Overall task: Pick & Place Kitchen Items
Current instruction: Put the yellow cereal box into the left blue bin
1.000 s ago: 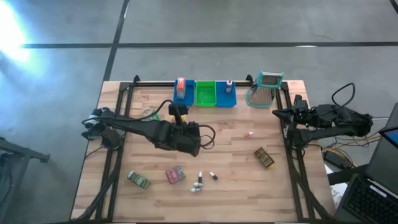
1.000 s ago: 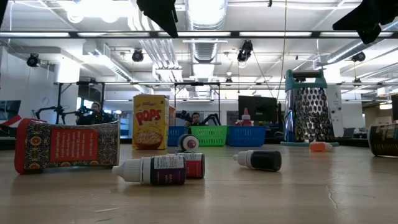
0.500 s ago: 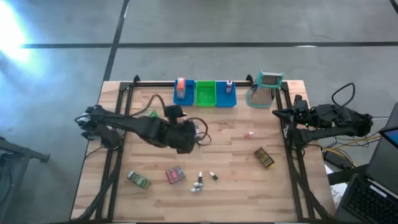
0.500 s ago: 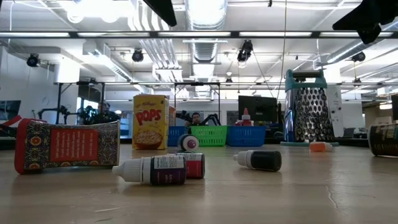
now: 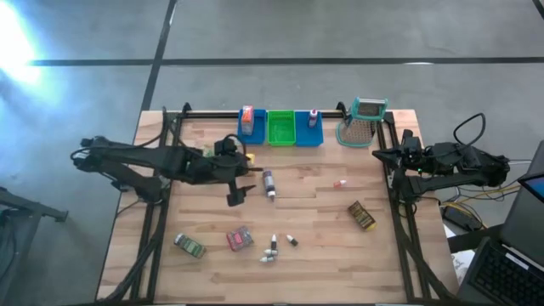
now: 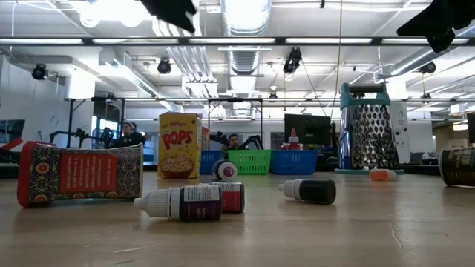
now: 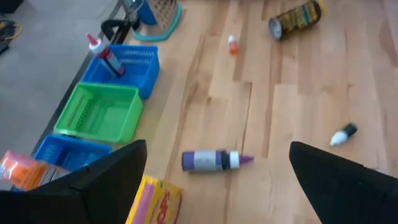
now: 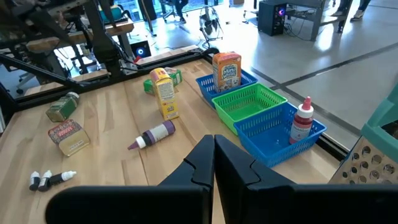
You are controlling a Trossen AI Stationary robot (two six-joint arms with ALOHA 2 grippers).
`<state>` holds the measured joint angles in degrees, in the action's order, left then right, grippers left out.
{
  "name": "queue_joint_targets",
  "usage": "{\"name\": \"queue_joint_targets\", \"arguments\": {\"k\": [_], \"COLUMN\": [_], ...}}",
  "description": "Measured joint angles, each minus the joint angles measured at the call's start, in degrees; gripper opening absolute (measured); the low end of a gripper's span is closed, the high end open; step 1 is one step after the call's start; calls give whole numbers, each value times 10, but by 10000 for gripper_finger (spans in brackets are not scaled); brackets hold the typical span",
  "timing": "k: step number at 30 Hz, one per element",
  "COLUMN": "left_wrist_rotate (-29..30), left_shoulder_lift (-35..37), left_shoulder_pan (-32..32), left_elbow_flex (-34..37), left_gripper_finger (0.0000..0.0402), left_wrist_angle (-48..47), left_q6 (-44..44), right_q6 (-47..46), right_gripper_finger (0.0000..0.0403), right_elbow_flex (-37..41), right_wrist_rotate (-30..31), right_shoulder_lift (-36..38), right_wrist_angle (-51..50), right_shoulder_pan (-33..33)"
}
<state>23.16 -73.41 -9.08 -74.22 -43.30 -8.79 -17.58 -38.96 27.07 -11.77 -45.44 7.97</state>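
Where the purple bottle (image 5: 269, 182) lies on its side on the pale wooden table (image 5: 314, 255), it rests just in front of the 3 bins, near the yellow box (image 6: 179, 145), which stands upright and reads "POPS". The left gripper (image 5: 239, 179) hangs just beside that bottle with its fingers spread wide and nothing between them. In the near half of the table lie a pink-red packet (image 5: 240, 239), a green packet (image 5: 189, 246) and a cluster of small dropper bottles (image 5: 274, 246); a brown packet (image 5: 361, 215) lies toward the right side, and a small orange piece (image 5: 339, 182) sits alone beyond it.

Along the far edge stand a blue bin (image 5: 250, 127) holding an orange box (image 5: 247, 115), an empty green bin (image 5: 280, 127), and another blue bin (image 5: 309, 129) holding a white bottle with a red cap (image 8: 302, 119). Right of them stands the metal grater (image 5: 364, 121) with its teal handle. The right gripper (image 8: 214, 163) waits over the table's right edge, its fingers pressed together and empty.

The table sits on a grey concrete floor crossed by dark lines. The low view looks into a large room with strip lights and ceiling ducts, where 2 people sit far back behind the bins.
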Motion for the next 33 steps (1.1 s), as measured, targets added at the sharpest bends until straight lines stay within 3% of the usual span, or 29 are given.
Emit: {"name": "queue_joint_targets", "arguments": {"k": [13, 25, 33], "left_wrist_rotate": [-31, -181, -171], "left_shoulder_lift": [42, 50, 17], "left_shoulder_pan": [43, 183, 193], "left_elbow_flex": [63, 81, 94], "left_gripper_finger": [399, 399, 399], "left_wrist_angle": [-22, -12, -9], "left_q6": [5, 110, 154], "right_q6": [0, 0, 0], "right_gripper_finger": [8, 8, 8], "right_elbow_flex": [0, 0, 0], "right_wrist_rotate": [0, 0, 0], "right_shoulder_lift": [0, 0, 0], "right_wrist_angle": [0, 0, 0], "right_shoulder_pan": [0, 0, 0]}}
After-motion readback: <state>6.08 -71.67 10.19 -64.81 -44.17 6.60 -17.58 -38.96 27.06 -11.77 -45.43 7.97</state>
